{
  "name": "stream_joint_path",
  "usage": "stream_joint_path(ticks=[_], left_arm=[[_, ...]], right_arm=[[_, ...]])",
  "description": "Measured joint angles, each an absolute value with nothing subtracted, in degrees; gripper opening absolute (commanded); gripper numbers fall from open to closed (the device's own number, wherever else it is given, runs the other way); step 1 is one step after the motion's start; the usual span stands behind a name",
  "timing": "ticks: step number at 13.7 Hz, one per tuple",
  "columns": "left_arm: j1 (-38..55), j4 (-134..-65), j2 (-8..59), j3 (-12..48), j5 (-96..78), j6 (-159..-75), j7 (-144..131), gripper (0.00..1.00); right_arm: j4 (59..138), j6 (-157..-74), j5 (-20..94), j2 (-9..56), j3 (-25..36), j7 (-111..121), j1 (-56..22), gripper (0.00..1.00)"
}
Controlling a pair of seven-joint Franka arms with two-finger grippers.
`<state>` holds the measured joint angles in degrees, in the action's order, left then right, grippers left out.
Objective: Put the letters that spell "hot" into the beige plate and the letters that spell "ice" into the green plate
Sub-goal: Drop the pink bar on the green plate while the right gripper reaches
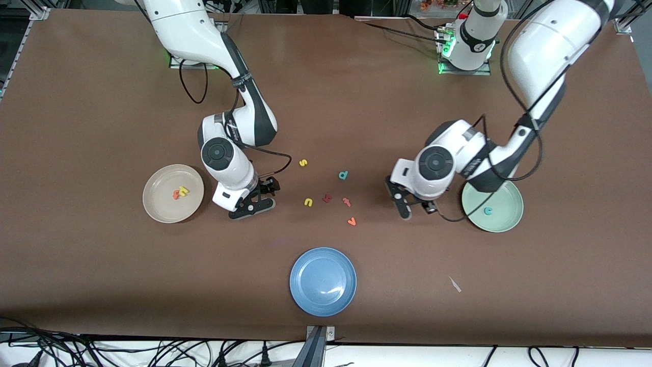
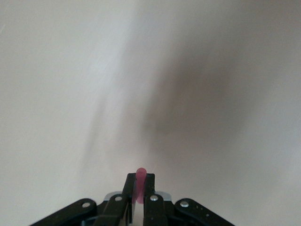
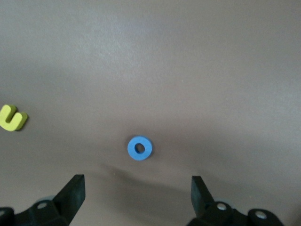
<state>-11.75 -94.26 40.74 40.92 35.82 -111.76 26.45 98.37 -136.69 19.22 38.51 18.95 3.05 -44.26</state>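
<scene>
In the left wrist view my left gripper (image 2: 140,179) is shut on a small pink bar, the "i" (image 2: 140,171). In the front view that gripper (image 1: 407,210) hangs over bare table beside the green plate (image 1: 509,220), which holds a teal "c" (image 1: 488,211). My right gripper (image 1: 264,198) stands open over the table beside the beige plate (image 1: 159,209), where an orange "t" (image 1: 176,194) and a yellow "h" (image 1: 184,190) lie. The blue ring "o" (image 3: 139,148) lies just ahead of the open right gripper (image 3: 138,184). The orange "v" (image 1: 351,221) rests mid-table.
Loose letters between the arms: yellow "s" (image 1: 303,162), yellow "u" (image 1: 308,202), teal "d" (image 1: 343,175), a chunky dark red letter (image 1: 327,198) and a pinkish-red hooked one (image 1: 347,202). A blue plate (image 1: 323,300) sits nearest the front camera, with a white scrap (image 1: 455,284) toward the left arm's end.
</scene>
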Motion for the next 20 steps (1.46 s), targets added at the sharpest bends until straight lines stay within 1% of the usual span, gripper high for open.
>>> stream_joint_path(ticks=[2,6,9,10,13,14,16,17,18,19,20], left_arm=[[-15.6,-94.3,39.8,40.8,35.8,-110.3,32.9,0.0],[-26.1,-95.1,40.1,40.2,35.8,-110.2,46.5,0.0],[-32.8,-97.4,41.4,40.0,35.8,-113.0,52.2,0.0],[-33.9,-98.7,41.7,40.0,35.8,-115.0,52.5,0.0],[-35.0,-102.3,42.0,39.4,38.7,-120.3,52.7,0.0],[-35.3,-102.8,42.0,39.2,40.1,-121.0,52.7,0.0],[-36.3,-103.2,42.0,39.1,41.9,-121.7,52.8,0.0],[-36.7,-103.3,42.1,39.1,42.7,-122.1,52.8,0.0],[-37.0,-103.6,42.3,39.1,42.7,-122.8,52.9,0.25],[-37.5,-103.9,42.7,39.0,42.7,-123.8,52.9,0.39],[-38.1,-104.3,43.1,39.0,42.7,-124.7,53.0,0.42]], right_arm=[[98.3,-137.6,19.3,38.9,18.8,3.0,-44.2,0.92],[98.3,-138.7,19.3,40.6,18.6,3.0,-44.2,0.88],[96.8,-139.0,19.3,41.9,18.3,3.0,-44.2,0.83],[96.3,-139.0,19.3,42.1,18.3,3.0,-44.2,0.81],[96.0,-139.0,19.3,42.5,18.3,3.1,-44.2,0.79],[96.0,-139.0,19.3,42.6,18.2,3.2,-44.2,0.77],[95.8,-139.0,19.3,42.9,18.2,3.4,-44.2,0.77],[95.4,-139.0,19.3,43.2,18.2,3.5,-44.2,0.74],[94.9,-139.0,19.3,43.5,18.2,3.6,-44.2,0.72],[94.6,-139.0,19.3,43.8,18.2,3.9,-44.2,0.72],[94.3,-139.0,19.3,44.1,18.2,4.6,-44.2,0.71]])
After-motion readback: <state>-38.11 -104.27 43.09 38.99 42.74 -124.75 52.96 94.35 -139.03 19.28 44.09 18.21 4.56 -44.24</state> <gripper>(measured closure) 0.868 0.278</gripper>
